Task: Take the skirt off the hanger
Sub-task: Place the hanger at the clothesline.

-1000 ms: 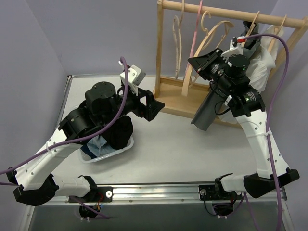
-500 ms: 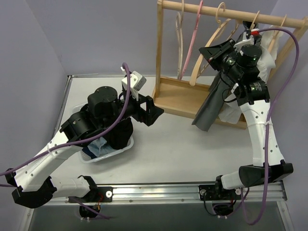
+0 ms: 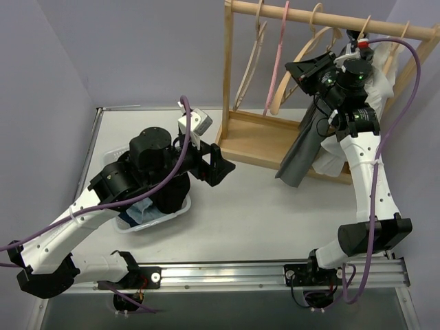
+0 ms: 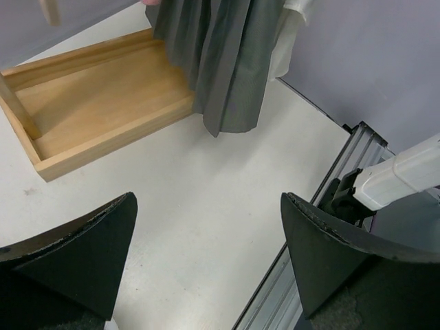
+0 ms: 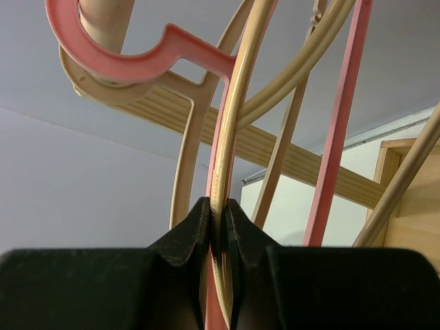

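Up at the rail point(image 3: 300, 14), right jaws clamping a hanger point(image 5: 232, 124) have moved level; skirt point(image 3: 301, 148) below hangs unfreed; left jaws gape.

Top view: no writing, brand or number can be read.
Right arm point(image 3: 368, 175): faint pale specks on its black upper joints, too small to make out as letters or figures.
Left wrist view: no text, label or sign can be read.
Right wrist view: no text, label or sign can be read.
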